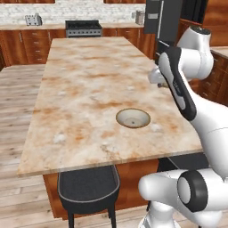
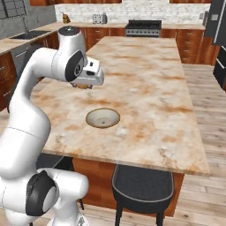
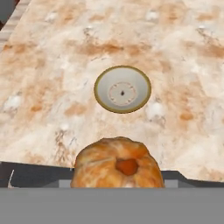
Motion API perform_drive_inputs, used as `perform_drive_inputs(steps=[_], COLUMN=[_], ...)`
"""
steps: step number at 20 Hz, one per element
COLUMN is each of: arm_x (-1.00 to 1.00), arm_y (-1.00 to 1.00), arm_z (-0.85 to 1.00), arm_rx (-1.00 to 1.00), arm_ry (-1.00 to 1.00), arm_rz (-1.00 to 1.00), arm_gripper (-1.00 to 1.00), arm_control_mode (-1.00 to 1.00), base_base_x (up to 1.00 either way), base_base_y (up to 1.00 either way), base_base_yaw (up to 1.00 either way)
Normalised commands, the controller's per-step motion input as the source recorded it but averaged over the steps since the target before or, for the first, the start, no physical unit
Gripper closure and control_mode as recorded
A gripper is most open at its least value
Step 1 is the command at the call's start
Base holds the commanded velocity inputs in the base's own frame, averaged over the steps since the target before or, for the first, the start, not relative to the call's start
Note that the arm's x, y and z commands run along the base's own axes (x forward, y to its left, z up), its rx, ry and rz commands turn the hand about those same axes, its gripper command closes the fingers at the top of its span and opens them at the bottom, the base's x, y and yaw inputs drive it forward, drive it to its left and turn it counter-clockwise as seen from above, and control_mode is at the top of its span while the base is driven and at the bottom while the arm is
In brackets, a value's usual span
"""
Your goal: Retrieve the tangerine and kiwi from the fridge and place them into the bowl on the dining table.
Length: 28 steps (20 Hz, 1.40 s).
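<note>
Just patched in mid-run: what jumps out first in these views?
In the hand view the tangerine bulks large and orange right at the gripper, which is shut on it. Beyond it the bowl sits empty on the marbled dining table, near the edge closest to the robot. From the right base view, the gripper hangs above the tabletop, short of the bowl.

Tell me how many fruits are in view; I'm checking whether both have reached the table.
1: the tangerine, held in the hand above the dining table, short of the empty bowl. No kiwi shows.
</note>
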Motion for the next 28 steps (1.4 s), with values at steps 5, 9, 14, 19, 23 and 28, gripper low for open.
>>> perform_drive_inputs(steps=[5,9,14,19,23,28], arm_x=[0.21,0.23,0.25,0.15,0.12,0.14], arm_y=[0.00,0.09,0.13,0.08,0.06,0.04], arm_z=[-0.65,-0.52,-0.50,-0.53,-0.52,-0.48], arm_rx=[0.00,0.00,0.00,0.00,0.00,0.00], arm_ry=[0.27,0.22,0.20,0.21,0.17,0.14], arm_rz=[0.00,0.00,0.00,0.00,0.00,0.00], arm_gripper=[1.00,1.00,1.00,1.00,1.00,1.00], arm_control_mode=[-1.00,-1.00,-1.00,-1.00,-1.00,-1.00], base_base_x=[0.00,0.00,0.00,0.00,0.00,0.00], base_base_y=[0.00,0.00,0.00,0.00,0.00,0.00], base_base_yaw=[0.00,0.00,0.00,0.00,0.00,0.00])
